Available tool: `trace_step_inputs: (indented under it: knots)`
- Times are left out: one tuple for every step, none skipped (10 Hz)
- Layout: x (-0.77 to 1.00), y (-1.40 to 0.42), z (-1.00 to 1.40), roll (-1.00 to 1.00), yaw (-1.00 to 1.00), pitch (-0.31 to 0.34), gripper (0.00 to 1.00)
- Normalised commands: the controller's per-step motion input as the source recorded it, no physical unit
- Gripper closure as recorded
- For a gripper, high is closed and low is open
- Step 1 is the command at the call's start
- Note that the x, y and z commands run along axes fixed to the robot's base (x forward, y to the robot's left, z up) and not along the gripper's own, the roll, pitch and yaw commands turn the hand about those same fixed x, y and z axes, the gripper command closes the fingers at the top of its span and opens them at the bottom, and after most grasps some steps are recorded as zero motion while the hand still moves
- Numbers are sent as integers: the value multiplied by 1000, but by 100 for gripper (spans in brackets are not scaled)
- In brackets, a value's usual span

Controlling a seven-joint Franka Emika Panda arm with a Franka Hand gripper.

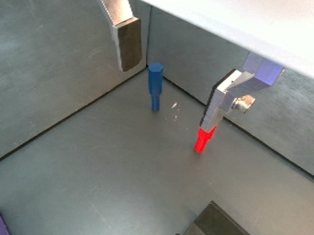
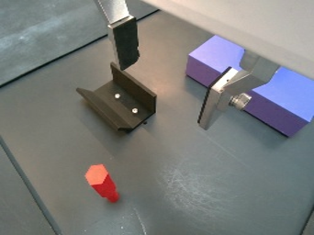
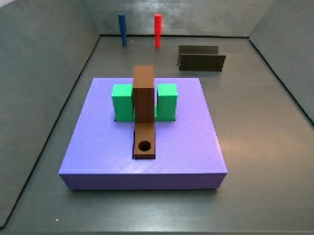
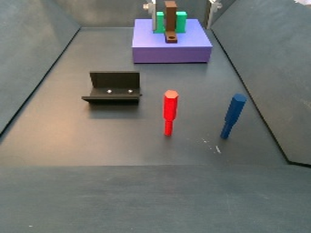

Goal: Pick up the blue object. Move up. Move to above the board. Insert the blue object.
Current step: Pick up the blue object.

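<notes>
Nothing done yet: blue object [image 4: 232,116] upright on floor at 3 o'clock of red peg [image 4: 170,111], gripper [image 1: 172,78] spread, empty, board [image 3: 145,110] hole vacant.

Claw [image 1: 172,83] hanging high over the floor, jaws spread wide with nothing between them. Flat silver fingers [image 2: 124,41] with dark pads in both wrist views, pointing downward, touching nothing.

Side views face each other across the purple slab [image 3: 98,156]; wrist views look down past the gripper [image 1: 172,75] fingers.
</notes>
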Motion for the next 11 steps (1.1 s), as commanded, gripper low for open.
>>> trace_step_inputs:
  knots:
    - [-363,440,-177,-13,-211,-37,0]
    - [-471,497,-237,-20,-134,-87,0]
    - [-489,529,-191,-39,-83,-107,0]
    - [-403,423,-171,-49,0,-120,0]
    - [-369,311,-146,-31,0,-114,0]
    - [-263,246,-126,-20,0,-100,0]
    - [-163,169,-83,-17,3,-80,0]
    - [-109,151,-63,-7,3,-59,0]
    - [-169,157,-77,0,20,-59,0]
    - [-126,129,-74,0,23,-49,0]
    - [-100,109,-71,0,17,-37,0]
